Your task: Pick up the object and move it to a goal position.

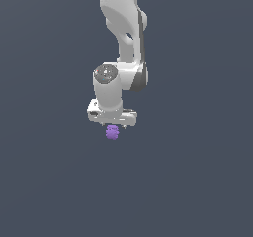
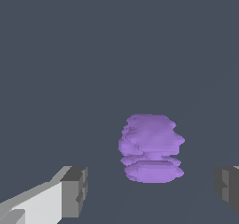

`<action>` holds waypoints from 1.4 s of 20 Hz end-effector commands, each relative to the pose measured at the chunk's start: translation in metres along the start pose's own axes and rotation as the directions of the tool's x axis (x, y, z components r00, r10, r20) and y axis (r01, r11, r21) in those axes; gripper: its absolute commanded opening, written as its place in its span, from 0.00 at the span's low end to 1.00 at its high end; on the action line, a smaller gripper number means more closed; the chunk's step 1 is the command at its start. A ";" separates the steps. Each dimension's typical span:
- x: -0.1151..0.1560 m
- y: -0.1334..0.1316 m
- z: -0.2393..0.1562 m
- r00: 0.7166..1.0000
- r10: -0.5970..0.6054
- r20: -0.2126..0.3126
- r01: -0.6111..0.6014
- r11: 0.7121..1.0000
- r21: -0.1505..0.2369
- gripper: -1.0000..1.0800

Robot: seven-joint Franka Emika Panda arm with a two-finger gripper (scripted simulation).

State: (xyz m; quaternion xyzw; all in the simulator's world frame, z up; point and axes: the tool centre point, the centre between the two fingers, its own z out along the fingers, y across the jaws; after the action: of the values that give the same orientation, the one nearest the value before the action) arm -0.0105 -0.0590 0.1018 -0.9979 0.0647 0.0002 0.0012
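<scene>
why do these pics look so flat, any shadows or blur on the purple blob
Exterior view: even, flat lighting, uniform grey-blue backdrop, no cast shadow under the purple blob, only soft shading on the white arm. Wrist view: the blob looks sharp, with banded shading; the hand fingertips are cropped at the frame edges.

A flat, uniform dark grey-blue surface (image 1: 197,181) is seen across both views, with no edge or marking shown. One purple lumpy object (image 1: 112,132) is seen against it; whether contact is made cannot be told.
</scene>
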 end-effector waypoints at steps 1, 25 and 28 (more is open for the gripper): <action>-0.001 0.009 0.008 1.000 0.023 -0.001 -0.023 1.000 -0.001 0.96; -0.001 0.013 0.062 1.000 0.031 -0.001 -0.031 1.000 -0.002 0.00; -0.001 0.013 0.062 1.000 0.031 -0.001 -0.031 1.000 -0.002 0.00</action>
State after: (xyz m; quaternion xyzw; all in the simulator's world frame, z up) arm -0.0130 -0.0712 0.0414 -0.9968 0.0803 -0.0006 0.0000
